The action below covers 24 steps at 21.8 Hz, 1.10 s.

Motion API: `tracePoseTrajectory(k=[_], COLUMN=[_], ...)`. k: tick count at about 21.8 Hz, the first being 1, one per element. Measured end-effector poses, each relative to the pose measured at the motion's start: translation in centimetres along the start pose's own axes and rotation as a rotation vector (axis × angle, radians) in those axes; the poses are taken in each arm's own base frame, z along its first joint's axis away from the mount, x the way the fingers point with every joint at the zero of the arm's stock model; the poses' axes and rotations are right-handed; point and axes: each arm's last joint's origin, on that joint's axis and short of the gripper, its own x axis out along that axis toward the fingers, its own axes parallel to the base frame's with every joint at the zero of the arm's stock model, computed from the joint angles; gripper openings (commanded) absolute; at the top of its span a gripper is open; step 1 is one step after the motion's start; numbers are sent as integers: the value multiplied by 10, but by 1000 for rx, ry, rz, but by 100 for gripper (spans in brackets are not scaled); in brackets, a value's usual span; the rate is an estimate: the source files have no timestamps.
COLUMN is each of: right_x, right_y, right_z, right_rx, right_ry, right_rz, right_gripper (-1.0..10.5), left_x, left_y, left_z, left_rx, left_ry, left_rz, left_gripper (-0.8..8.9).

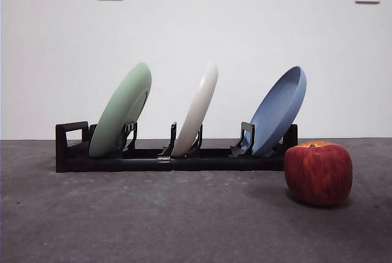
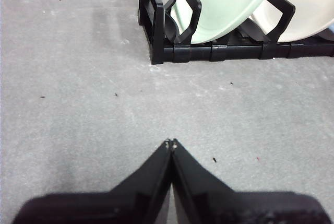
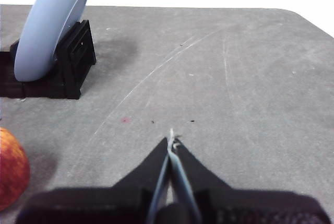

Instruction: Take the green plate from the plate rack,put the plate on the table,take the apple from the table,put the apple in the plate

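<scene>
Claws left [image 2: 171,143] and right [image 3: 171,140] pinched together, empty; green plate [image 1: 120,113] racked; no writing legible.

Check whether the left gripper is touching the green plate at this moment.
Apart. The left wrist view shows the left gripper shut over bare table, with open surface between it and the green plate standing in the plate rack.
</scene>
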Motion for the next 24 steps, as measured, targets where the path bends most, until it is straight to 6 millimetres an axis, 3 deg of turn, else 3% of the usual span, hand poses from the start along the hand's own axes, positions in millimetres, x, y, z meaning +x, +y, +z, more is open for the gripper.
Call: tracePoseTrajectory(k=[10,17,20,24], right_x=[0,-1,-10,-28], right_y=[0,1,2,0], right_z=[0,3,25,86], right_rx=[24,342,446,470], right_ry=[-1,-8,-47,-96], right_rz=[9,45,119,208], right_gripper=[0,-3,-11,-11], left_x=[0,-2,-10,-25], left_y=[0,-2,-6,-14], left_z=[0,14,38,92], left_rx=[0,-154,-204,-200], left_ry=[-3,-126,-173,-213], left_rz=[-1,-31,-76,-133], left_gripper=[-4,-4,-5,-5])
